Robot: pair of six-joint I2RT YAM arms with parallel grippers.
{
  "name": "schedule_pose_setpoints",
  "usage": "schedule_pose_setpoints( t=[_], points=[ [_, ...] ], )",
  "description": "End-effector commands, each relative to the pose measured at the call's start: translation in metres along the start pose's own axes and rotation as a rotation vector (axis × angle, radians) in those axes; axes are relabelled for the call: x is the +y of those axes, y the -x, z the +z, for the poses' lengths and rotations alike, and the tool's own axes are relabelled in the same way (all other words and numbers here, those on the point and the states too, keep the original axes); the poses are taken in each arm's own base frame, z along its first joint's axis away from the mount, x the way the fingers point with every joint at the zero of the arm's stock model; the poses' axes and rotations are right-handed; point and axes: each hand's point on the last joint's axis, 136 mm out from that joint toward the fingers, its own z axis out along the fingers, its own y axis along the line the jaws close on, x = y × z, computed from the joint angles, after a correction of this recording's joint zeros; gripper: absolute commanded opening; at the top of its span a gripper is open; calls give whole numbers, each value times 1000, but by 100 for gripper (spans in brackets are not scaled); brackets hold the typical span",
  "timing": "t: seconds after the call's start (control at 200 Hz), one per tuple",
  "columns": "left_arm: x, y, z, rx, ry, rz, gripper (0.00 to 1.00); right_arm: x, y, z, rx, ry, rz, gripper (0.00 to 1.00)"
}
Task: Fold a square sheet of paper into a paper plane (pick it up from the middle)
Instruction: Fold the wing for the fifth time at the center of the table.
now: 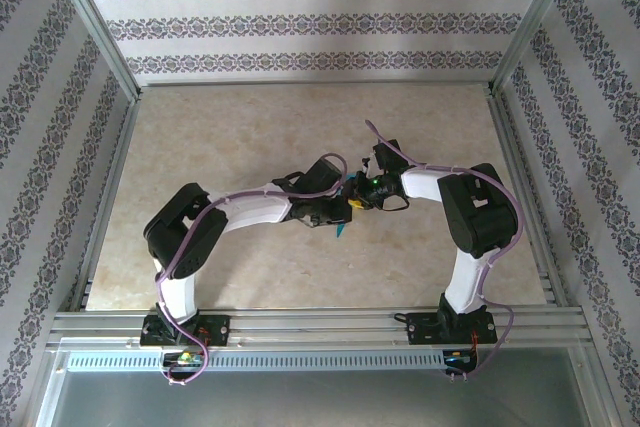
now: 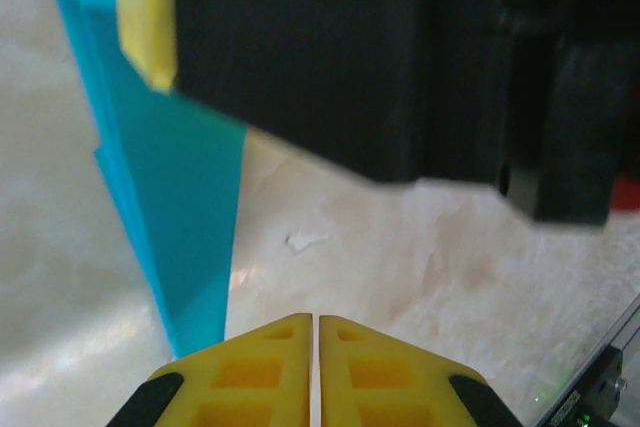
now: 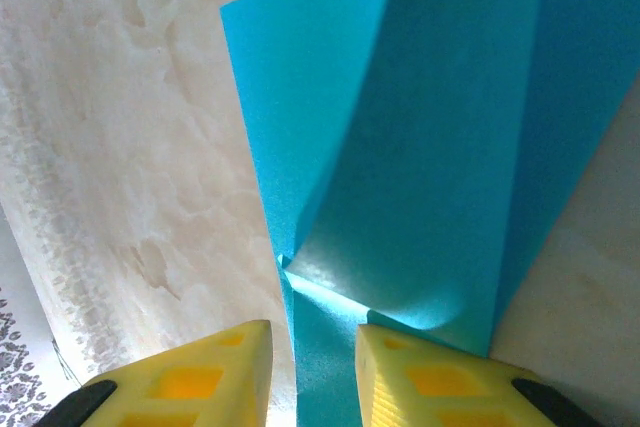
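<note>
The teal-blue sheet of paper [image 3: 420, 147], folded into a creased, narrow shape, runs up between the yellow fingers of my right gripper [image 3: 312, 332], which is partly open. In the left wrist view the paper [image 2: 175, 207] runs down to a point at the left, lying on the table under the right gripper's black body. My left gripper [image 2: 316, 319] is shut just beside the paper, with nothing between its fingers. From above, both grippers meet at mid-table, left gripper [image 1: 333, 209] and right gripper [image 1: 353, 201], and a blue tip of the paper [image 1: 341, 231] pokes out below them.
The beige marble-patterned tabletop [image 1: 250, 137] lies bare around the arms. Aluminium frame rails [image 1: 300, 322] run along the near edge and both sides. Patterned walls close in the back and sides.
</note>
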Motion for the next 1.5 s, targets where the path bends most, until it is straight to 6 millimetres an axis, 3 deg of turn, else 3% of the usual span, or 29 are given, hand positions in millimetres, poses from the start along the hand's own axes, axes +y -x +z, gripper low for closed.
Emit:
schedule_pose_setpoints(
  t=[0.0,0.6,1.119,1.289,1.494],
  points=[
    [16,-2,11,27,53,-29,9,-48,-11,14,26,-139,78,33],
    [49,-38,18,100,136,-45,4,-56,-13,18,28,-152,116,32],
    [41,-89,-1,210,142,18,5,-61,-15,20,22,-159,145,31],
    [30,-63,-21,124,140,63,6,-53,-18,20,26,-127,151,31],
    [31,-14,-54,-84,98,14,6,-12,-26,29,17,-39,160,31]
  ],
)
